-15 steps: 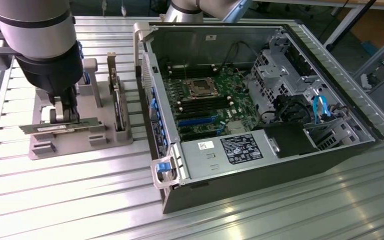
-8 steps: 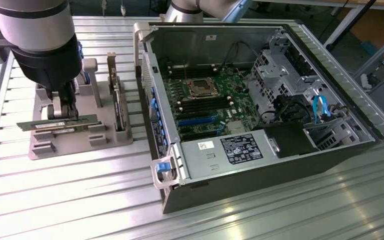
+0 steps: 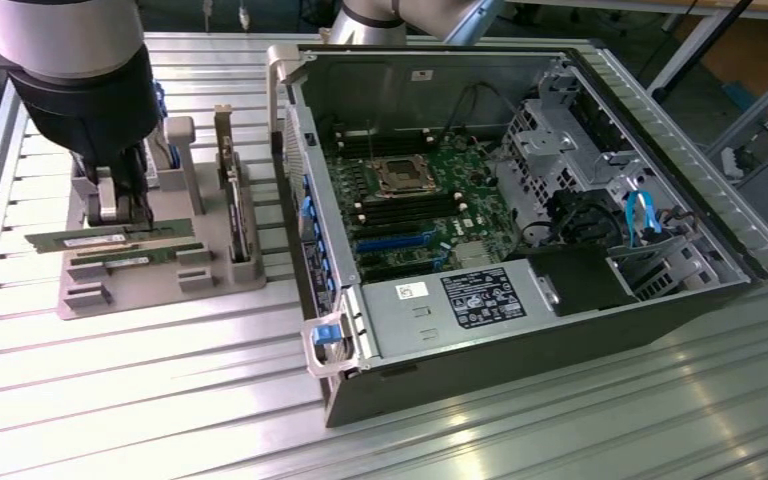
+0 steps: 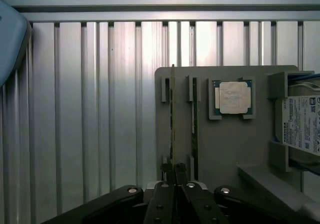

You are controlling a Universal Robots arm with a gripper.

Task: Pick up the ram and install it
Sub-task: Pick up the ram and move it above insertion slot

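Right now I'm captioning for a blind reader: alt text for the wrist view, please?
The gripper is closed on a memory stick lifted above a grey holder, beside a second stick, a processor chip and a hard drive.

Ribbed silver aluminium tabletop (image 3: 157, 400) w/ long parallel grooves spreads beneath & around the gripper (image 3: 128, 222). Soft white glare streaks its slats, brightest nr the front edge. Well beyond the gripper, past the table's far corner, an orange-brown surface (image 3: 758, 50) shows btwn slanted grey metal frame bars (image 3: 688, 45).
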